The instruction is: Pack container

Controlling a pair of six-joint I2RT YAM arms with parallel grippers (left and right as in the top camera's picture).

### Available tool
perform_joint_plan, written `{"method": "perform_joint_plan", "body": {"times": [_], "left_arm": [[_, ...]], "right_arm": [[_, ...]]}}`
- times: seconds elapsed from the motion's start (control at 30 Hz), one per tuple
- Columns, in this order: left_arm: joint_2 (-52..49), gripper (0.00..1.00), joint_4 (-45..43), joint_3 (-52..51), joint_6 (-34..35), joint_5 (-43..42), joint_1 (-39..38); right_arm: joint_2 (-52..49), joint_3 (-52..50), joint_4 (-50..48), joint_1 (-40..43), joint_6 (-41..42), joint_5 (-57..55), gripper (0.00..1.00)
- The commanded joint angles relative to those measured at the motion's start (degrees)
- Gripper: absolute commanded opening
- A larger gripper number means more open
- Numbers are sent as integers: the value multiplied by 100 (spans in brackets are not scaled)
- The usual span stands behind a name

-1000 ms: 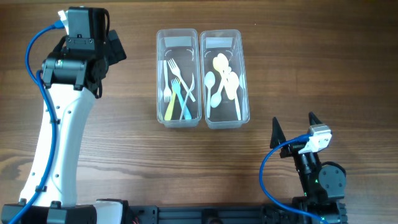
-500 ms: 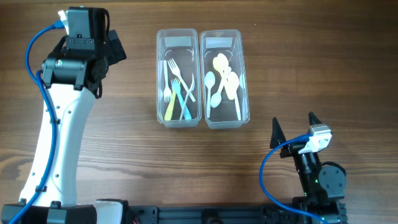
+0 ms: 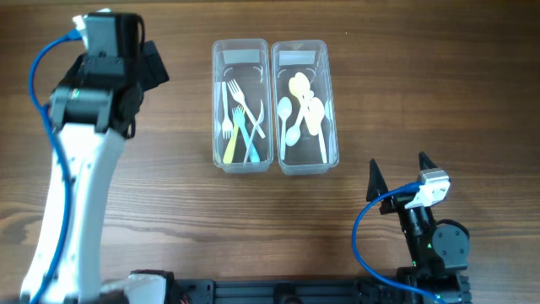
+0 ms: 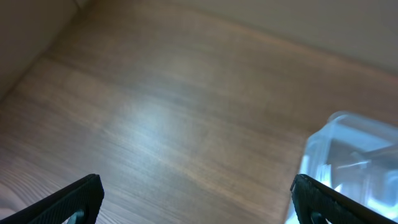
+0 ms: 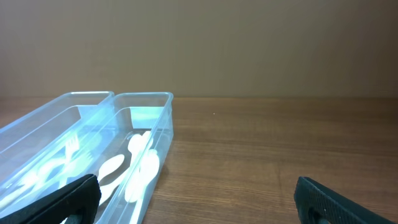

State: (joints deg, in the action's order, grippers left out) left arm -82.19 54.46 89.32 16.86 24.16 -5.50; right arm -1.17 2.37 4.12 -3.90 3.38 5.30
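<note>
On bench (image 3: 169, 211), fork container (image 3: 240, 56) and spoon container (image 3: 300, 57) sitting touching. L gripper (image 4: 198, 199) hanging w/ fingers wide apart, tips in view; R gripper (image 3: 398, 173) also gaping, empty.

**Operator:** Is any text, number or brand mark legible?

**Me:** None. I checked my overhead camera and both of my wrist cameras.

**Operator:** What are the pale patches near the far edge of the table (image 3: 253, 228)?

**Me:** They are rectangular strips, one at the far end of each clear box. One sits on the fork container (image 3: 245, 166), at (image 3: 240, 57). The other sits on the spoon container (image 3: 306, 168), at (image 3: 298, 57). No characters can be resolved on either. I cannot tell whether they are printed.
</note>
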Motion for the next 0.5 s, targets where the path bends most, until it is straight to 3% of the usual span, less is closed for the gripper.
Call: {"method": "perform_joint_plan", "body": {"times": [0.0,0.23,0.47], "left_arm": [[1248,100,-15,31,13,-127,13],[3060,100,-17,-271,15,-688,15],[4972,100,-52,-1823,20,-962,15]], "right_arm": [[37,-26,-46,28,-24,-98,100],[37,-26,-46,28,-22,-98,100],[37,-26,-46,28,-24,-98,100]]}}
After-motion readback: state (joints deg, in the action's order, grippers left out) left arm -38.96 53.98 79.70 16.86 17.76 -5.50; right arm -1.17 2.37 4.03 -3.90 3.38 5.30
